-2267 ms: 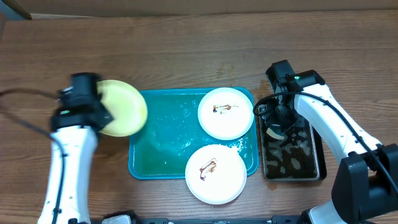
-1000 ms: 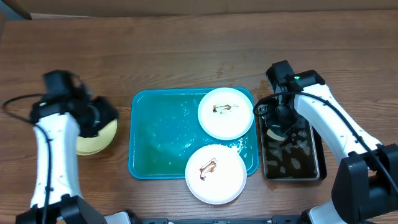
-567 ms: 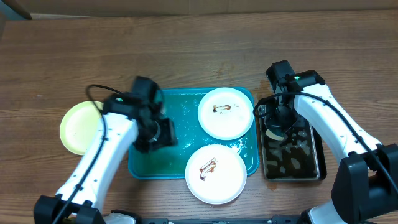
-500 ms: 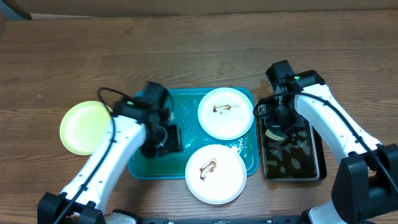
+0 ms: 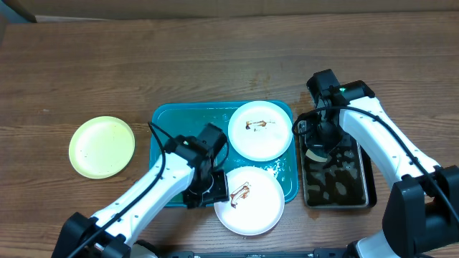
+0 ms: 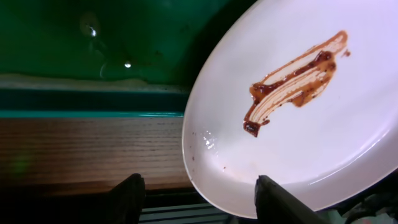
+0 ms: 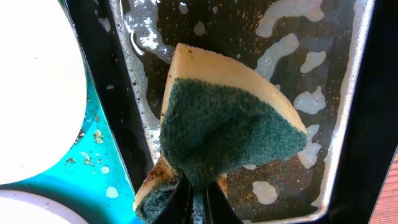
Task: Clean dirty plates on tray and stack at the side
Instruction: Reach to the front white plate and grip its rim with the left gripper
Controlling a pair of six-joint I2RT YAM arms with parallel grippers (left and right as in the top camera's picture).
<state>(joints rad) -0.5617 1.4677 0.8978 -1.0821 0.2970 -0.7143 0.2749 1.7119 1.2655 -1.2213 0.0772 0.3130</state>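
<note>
Plates point(image 5: 260, 130) point(image 5: 249, 201) point(image 5: 102, 147) number three: two smeared white, one yellow-green; left gripper point(image 6: 199, 190) gapes, right gripper point(image 7: 198, 196) pinches sponge point(image 7: 230, 134).

Brown wooden table point(image 5: 215, 57) right across the view, grain running side to side, evenly lit, no hard shadows. Along its far edge, a pale tan strip point(image 5: 251, 6).

**Left jaws spread, right jaws clamped**

In the overhead view the left arm point(image 5: 136, 208) reaches from the bottom edge toward 2 o'clock, with its wrist folded downward. The left gripper point(image 6: 199, 200) has its fingers point(image 6: 132, 191) set wide apart. The right arm point(image 5: 387, 150) runs toward 10 o'clock. The right gripper point(image 7: 199, 196) hangs at 7 o'clock of its wrist and pinches a sponge point(image 7: 230, 130).
</note>
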